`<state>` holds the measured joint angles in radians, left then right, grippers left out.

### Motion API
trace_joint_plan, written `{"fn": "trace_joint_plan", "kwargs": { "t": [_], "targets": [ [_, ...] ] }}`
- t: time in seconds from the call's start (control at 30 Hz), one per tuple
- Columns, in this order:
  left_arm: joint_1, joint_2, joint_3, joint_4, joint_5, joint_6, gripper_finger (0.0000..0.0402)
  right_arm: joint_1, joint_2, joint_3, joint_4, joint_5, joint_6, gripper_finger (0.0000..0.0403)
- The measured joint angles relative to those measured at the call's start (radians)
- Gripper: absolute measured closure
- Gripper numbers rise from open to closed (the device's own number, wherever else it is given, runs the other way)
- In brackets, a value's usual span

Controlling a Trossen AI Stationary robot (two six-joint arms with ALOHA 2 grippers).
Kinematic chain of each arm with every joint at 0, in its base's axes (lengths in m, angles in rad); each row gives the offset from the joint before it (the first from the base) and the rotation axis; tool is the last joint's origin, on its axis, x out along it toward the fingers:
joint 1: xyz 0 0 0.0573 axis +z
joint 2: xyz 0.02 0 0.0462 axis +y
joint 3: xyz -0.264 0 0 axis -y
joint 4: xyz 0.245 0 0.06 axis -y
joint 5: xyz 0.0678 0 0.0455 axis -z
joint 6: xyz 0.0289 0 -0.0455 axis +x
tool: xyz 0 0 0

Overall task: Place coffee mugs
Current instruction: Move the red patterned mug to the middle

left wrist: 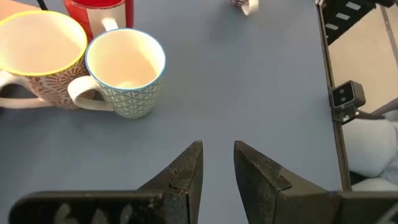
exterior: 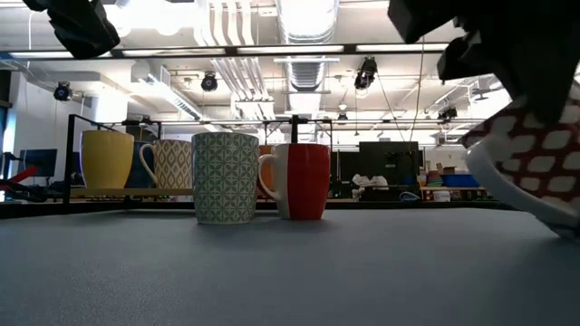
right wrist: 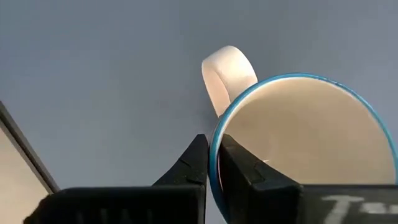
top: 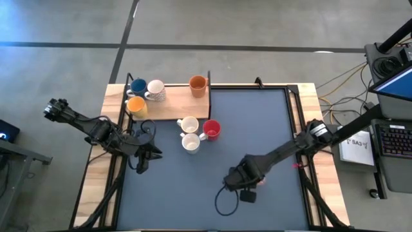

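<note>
The right hand (right wrist: 212, 165) is clenched on the rim of a cream ceramic mug with a blue lip (right wrist: 298, 130), tilted on the blue-grey worktop (top: 270, 129). The left hand (left wrist: 217, 165), released, hovers near the teal-patterned white mug (left wrist: 127, 74) and the red mug (top: 212, 129).

Two dark, slender jointed arms with black cables and wedge-shaped, rough-textured black fingers (left wrist: 186, 177).
</note>
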<state>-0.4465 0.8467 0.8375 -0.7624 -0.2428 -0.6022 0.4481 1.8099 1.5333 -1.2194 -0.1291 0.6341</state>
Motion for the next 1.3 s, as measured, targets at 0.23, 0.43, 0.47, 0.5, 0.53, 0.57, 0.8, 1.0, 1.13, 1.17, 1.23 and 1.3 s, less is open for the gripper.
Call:
{"fn": "trace_joint_plan", "kwargs": {
  "t": [0.23, 0.43, 0.47, 0.5, 0.53, 0.57, 0.8, 1.0, 1.13, 1.17, 1.23, 1.3],
  "targets": [
    [0.000, 0.000, 0.000, 0.000, 0.000, 0.018, 0.0329, -0.024, 0.000, 0.033, 0.061, 0.101, -0.071, 0.0391],
    [0.000, 0.000, 0.000, 0.000, -0.001, 0.018, 0.0329, -0.061, 0.000, 0.059, 0.170, 0.172, -0.182, 0.0392],
    [0.000, 0.000, 0.000, 0.000, -0.001, 0.018, 0.0329, -0.073, 0.000, 0.059, 0.188, 0.176, -0.201, 0.0392],
    [0.000, 0.000, 0.000, 0.000, -0.001, 0.018, 0.0329, -0.087, 0.000, 0.059, 0.207, 0.182, -0.224, 0.0392],
    [0.000, 0.000, 0.000, 0.000, -0.001, 0.018, 0.0329, -0.101, 0.001, 0.059, 0.228, 0.192, -0.252, 0.0392],
    [0.000, 0.000, 0.000, 0.000, -0.001, 0.018, 0.0329, -0.116, 0.002, 0.059, 0.252, 0.200, -0.279, 0.0392],
    [0.000, 0.013, 0.000, 0.000, -0.001, 0.018, 0.0329, -0.226, 0.015, 0.059, 0.377, 0.198, -0.425, 0.0392],
    [0.001, 0.045, 0.000, 0.001, -0.002, 0.043, 0.0329, -0.295, 0.015, 0.059, 0.412, 0.205, -0.517, 0.0391],
    [0.004, 0.080, 0.000, 0.026, -0.027, 0.098, 0.0329, -0.325, 0.015, 0.052, 0.429, 0.163, -0.554, 0.0391],
    [0.004, 0.090, 0.000, 0.037, -0.037, 0.112, 0.0329, -0.333, 0.015, 0.047, 0.429, 0.145, -0.555, 0.0391],
    [0.004, 0.111, 0.000, 0.056, -0.053, 0.151, 0.0329, -0.343, 0.015, 0.035, 0.437, 0.130, -0.562, 0.0391],
    [0.005, 0.134, 0.000, 0.085, -0.069, 0.195, 0.0329, -0.351, 0.015, 0.024, 0.445, 0.128, -0.584, 0.0390]
  ]
}}
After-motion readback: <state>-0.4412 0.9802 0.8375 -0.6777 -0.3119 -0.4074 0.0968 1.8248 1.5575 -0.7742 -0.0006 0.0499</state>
